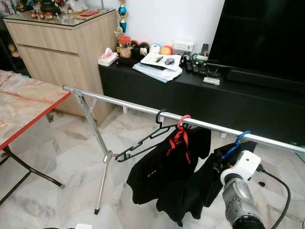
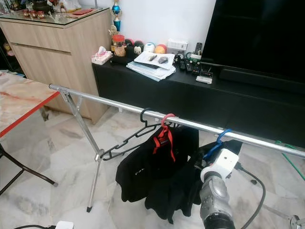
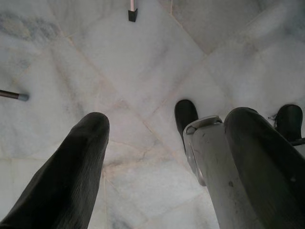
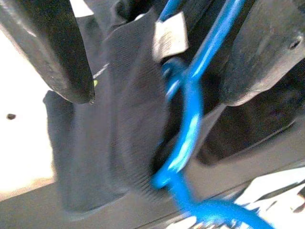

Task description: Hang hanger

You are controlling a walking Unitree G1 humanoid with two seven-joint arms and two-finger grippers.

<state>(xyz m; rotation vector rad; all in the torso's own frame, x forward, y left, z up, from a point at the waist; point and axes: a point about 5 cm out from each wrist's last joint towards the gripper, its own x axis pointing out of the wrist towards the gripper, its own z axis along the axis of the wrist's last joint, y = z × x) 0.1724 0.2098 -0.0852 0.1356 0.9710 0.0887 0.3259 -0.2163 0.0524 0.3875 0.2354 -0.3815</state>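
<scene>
A: What are the fingers doing?

B: In the right wrist view the right gripper (image 4: pixel 157 62) has its two black fingers (image 4: pixel 52 47) spread apart, with the blue hanger (image 4: pixel 190 119) running between them and a dark garment (image 4: pixel 128 119) behind it. Whether a pad touches the plastic I cannot tell; they are not clamped on it.

A: And where is that hanger?

B: Its hook (image 1: pixel 241 137) sits over the silver rail (image 1: pixel 119 102) of the drying rack, toward the rail's right end, just above the white wrist of the right arm (image 1: pixel 238 191). The garment droops below it.

A: So the step is nearly done?

B: I would judge so: the hook looks seated. The good way to finish is to draw the fingers straight back along their own line, without snagging the cloth or nudging the hook off the rail.

A: Anything nearby to mind?

B: A red hanger (image 1: pixel 182 125) with black clothes and a bare black hanger (image 1: pixel 143 140) hang to its left, close by.

A: The other arm?

B: The left gripper (image 3: pixel 167 157) hangs idle over the marble floor (image 3: pixel 143 62), fingers parted, holding nothing.
</scene>
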